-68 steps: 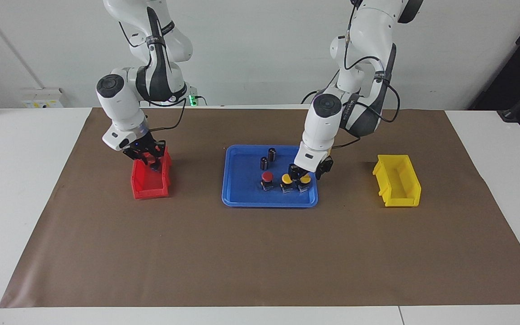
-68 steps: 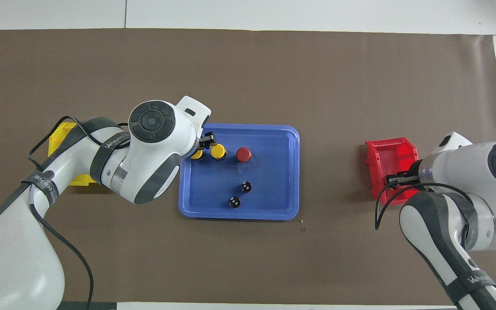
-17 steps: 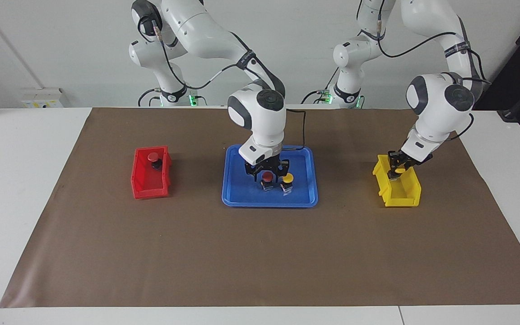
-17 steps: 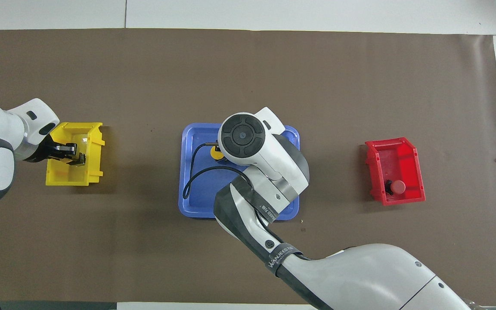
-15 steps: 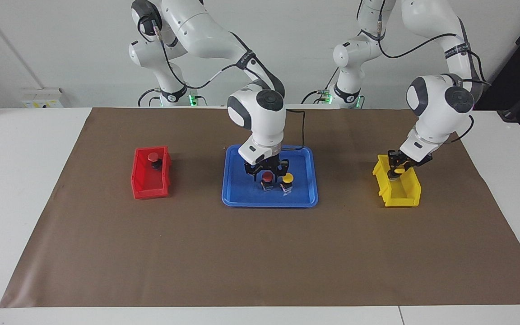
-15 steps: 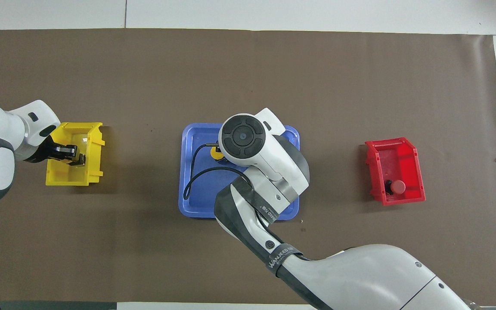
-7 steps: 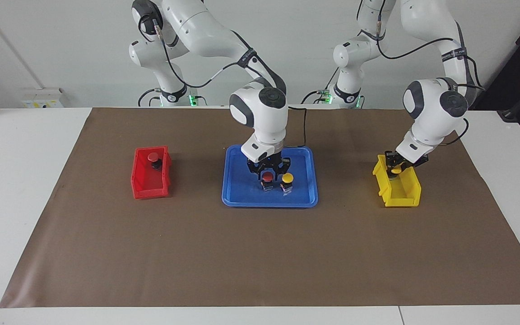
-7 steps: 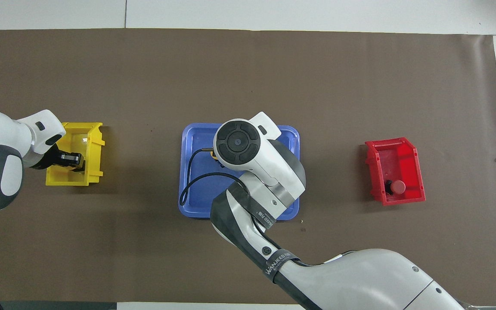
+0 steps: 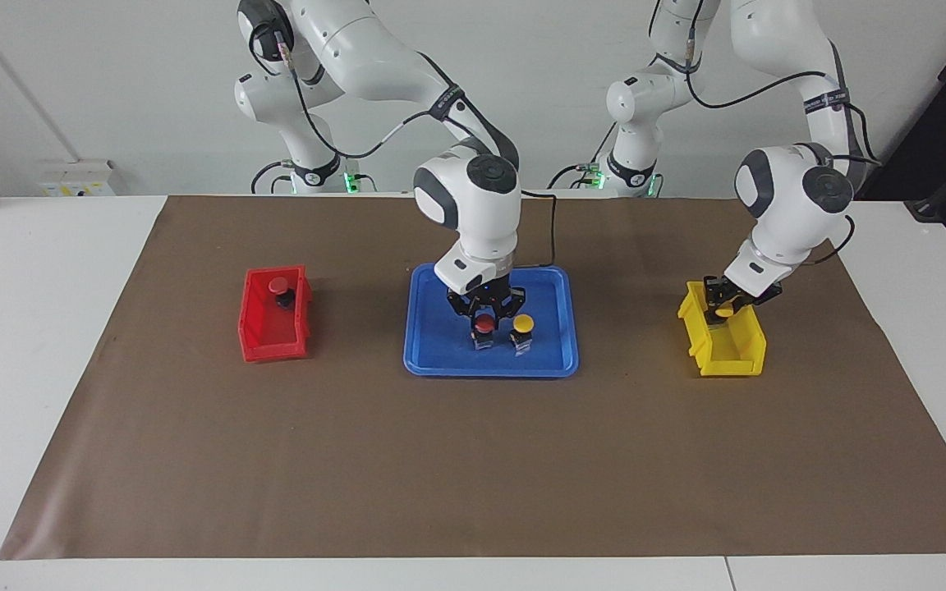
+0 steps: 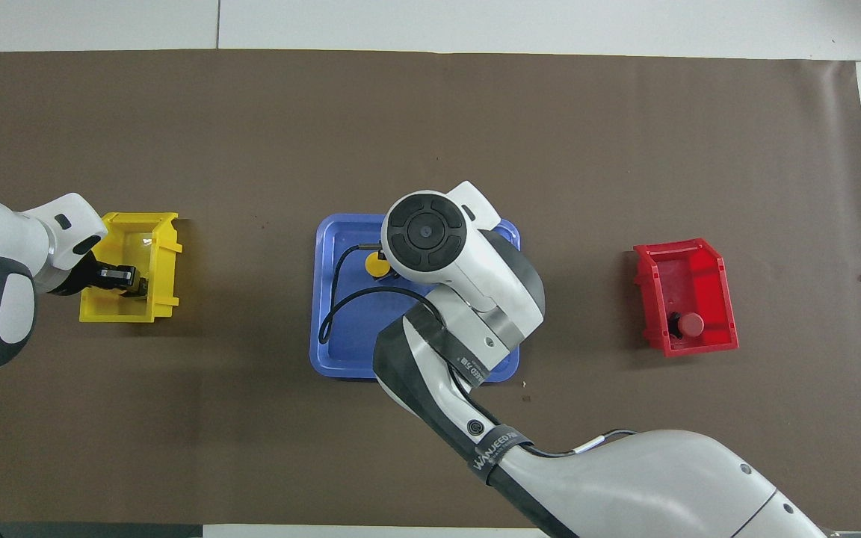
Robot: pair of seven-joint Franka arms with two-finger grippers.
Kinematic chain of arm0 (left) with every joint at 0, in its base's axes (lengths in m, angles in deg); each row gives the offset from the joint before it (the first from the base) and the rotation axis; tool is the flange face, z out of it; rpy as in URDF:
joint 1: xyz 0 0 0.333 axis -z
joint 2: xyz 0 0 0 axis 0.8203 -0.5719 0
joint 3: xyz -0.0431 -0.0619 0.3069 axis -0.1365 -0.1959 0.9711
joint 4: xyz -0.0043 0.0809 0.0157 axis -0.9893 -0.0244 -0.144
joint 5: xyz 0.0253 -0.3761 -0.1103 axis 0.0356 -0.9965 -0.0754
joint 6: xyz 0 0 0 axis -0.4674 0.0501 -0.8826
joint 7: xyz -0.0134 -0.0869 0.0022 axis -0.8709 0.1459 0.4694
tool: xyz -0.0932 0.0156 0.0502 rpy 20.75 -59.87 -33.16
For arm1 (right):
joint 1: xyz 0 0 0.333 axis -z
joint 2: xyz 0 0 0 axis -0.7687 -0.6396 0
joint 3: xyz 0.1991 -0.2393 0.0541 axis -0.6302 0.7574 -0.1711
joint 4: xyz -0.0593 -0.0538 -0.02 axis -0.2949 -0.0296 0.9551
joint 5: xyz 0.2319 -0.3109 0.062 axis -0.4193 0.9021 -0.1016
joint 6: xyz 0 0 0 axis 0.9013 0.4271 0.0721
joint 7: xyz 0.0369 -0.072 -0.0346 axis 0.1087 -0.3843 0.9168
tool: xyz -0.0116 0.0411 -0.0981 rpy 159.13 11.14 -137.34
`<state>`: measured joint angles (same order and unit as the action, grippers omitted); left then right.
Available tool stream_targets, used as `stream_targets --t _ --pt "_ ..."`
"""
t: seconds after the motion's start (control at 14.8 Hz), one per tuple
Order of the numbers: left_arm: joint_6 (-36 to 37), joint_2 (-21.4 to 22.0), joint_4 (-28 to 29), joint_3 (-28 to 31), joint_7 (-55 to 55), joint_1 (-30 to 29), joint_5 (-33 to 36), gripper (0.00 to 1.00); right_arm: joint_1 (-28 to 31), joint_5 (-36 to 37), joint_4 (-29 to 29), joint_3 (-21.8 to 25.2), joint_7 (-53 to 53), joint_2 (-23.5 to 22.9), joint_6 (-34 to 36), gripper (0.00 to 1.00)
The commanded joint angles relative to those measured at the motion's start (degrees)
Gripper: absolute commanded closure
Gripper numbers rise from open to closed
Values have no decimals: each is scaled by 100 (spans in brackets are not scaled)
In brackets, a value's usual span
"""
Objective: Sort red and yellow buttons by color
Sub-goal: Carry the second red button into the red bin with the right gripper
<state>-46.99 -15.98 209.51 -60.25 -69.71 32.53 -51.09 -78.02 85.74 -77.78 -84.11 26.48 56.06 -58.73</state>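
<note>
red button (image 9: 485, 326) upright in right pincer (image 9: 485, 314), seemingly cap up, on tray (image 9: 432, 349)

Two red buttons (image 9: 484, 323) (image 9: 277, 286) and two yellow buttons (image 9: 524, 322) (image 9: 722, 309) are counted, four in all. Three containers are seen: one blue tray (image 9: 432, 345), one red bin (image 9: 264, 332) and one yellow bin (image 9: 740, 349). Two robot arms are pictured.
</note>
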Motion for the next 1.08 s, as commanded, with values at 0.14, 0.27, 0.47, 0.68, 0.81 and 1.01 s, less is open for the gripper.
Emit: stream_targets --t 0.14,0.27,0.47,0.68,0.81,1.01 --pt "92 49 -90 -5 -31 -62 -296 33 1377 -757 55 -55 2078 1193 1261 73" --pt "495 49 -362 -5 -31 -62 -306 33 2019 -775 -189 -55 3159 1598 1782 73" --pt "1653 67 -1186 -5 -48 -10 -314 26 3004 -871 -945 -64 4706 2117 1731 73" --pt "1817 102 -1480 -58 -1561 576 -314 1 3813 -1451 -1954 -55 5815 2539 1004 73" --pt "1439 102 -1418 -58 -2680 1297 -314 1 3903 -1513 -2728 -46 6117 2811 310 73" --pt "633 -134 -1418 -58 -4954 2334 -332 1 3912 -1522 -3232 -38 6135 2945 -211 73"
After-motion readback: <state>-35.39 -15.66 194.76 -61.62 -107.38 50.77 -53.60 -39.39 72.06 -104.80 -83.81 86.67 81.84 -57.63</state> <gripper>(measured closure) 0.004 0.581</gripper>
